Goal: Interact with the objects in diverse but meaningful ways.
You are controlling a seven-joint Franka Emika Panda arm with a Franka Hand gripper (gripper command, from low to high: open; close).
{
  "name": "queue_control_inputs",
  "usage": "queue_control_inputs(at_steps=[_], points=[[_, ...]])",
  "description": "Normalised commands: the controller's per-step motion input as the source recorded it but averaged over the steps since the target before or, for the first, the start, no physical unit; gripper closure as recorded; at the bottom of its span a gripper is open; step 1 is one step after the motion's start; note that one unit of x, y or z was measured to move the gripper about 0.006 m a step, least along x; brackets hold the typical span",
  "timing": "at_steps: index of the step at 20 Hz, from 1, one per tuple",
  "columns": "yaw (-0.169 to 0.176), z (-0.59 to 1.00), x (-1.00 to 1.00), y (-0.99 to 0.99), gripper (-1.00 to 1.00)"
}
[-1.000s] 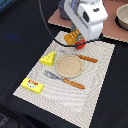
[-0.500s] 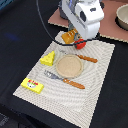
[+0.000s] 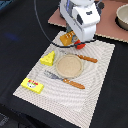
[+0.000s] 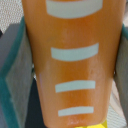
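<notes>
My gripper (image 3: 70, 41) is shut on the golden bread loaf (image 3: 65, 38), holding it just above the far edge of the placemat (image 3: 95, 85). The wrist view is almost filled by the loaf (image 4: 72, 60), orange with pale stripes, pressed between grey-green fingers (image 4: 12, 85). The yellow holed cheese wedge (image 3: 48, 58) lies on the mat towards the exterior view's left. A yellow box with red marks (image 3: 32, 85) sits near the mat's near-left corner. A beige bowl (image 3: 121, 16) stands at the far right on a brown board. The red fruit shows just below the gripper, beside the loaf.
A tan round plate (image 3: 69, 65) lies mid-mat. Beside it are an orange-handled fork (image 3: 66, 80) and an orange-handled knife (image 3: 86, 58). A black cable (image 3: 41, 25) loops in front of the arm. The table around the mat is dark.
</notes>
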Motion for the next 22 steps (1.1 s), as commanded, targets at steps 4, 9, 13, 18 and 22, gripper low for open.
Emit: queue_control_inputs(at_steps=[4,9,13,18,22], points=[[0.000,-0.30,-0.66,0.07,1.00],[0.000,-0.23,-0.67,0.07,1.00],[0.000,0.00,-0.70,0.15,1.00],[0.000,0.00,-0.68,0.16,1.00],[0.000,-0.04,-0.68,0.20,1.00]])
